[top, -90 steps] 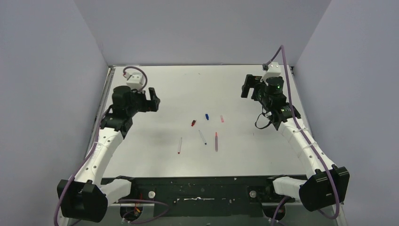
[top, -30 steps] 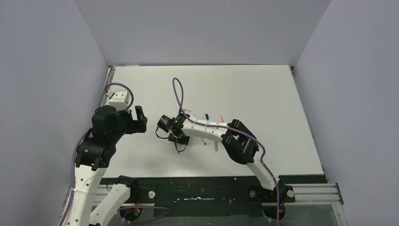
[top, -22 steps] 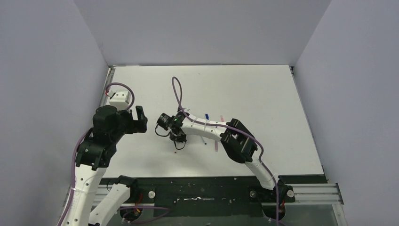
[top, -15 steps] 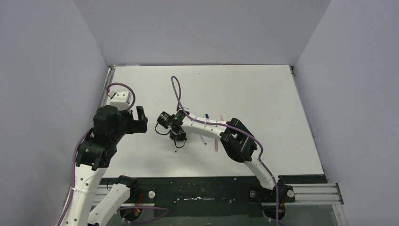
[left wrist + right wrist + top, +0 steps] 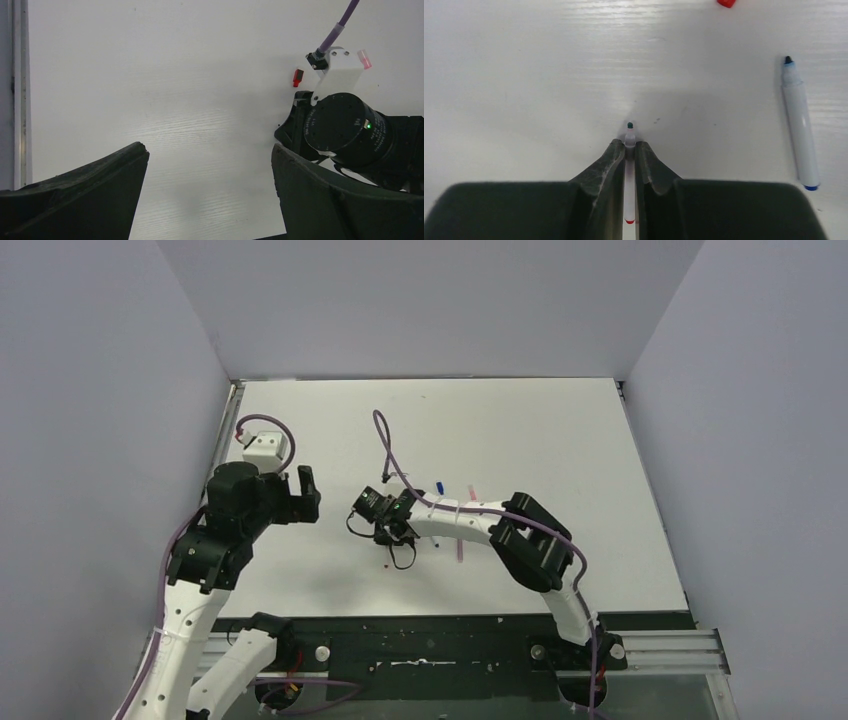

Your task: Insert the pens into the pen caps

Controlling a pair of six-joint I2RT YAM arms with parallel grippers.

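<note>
White desk (image 5: 560,430), near its middle: right gripper (image 5: 629,147) clamps a whitish pen (image 5: 629,136), tip forward; red cap (image 5: 725,2) lies ahead-right of the tip; left gripper (image 5: 208,150) gapes empty toward the left edge

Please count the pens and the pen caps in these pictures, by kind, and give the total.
Pens: 3 (red-ended pen in the right gripper, blue-ended pen, pinkish-red pen)
Pen caps: 3 (red cap, blue cap, pale pink cap)
Total: 6
</note>
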